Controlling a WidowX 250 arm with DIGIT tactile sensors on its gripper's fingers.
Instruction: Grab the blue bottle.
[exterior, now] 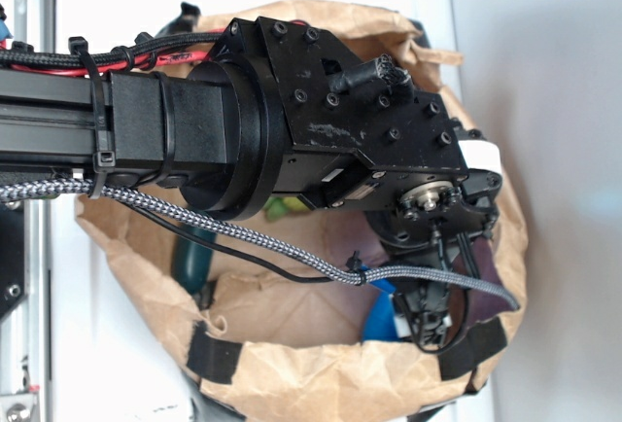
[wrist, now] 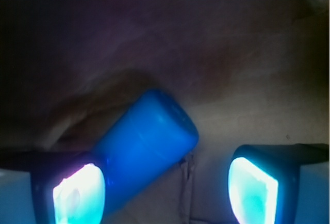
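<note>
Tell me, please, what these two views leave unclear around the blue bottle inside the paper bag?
- Blue bottle: wrist view cuts its lower end behind a fingertip; exterior view shows only a sliver under the arm.
- Gripper: open, but contact with the bottle is unclear.
- Dark green bottle: mostly hidden by arm and paper bag.

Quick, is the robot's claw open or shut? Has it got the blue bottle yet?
Gripper: open, holding nothing. The blue bottle lies between the jaws, close against one of them, with a clear gap to the other.
</note>
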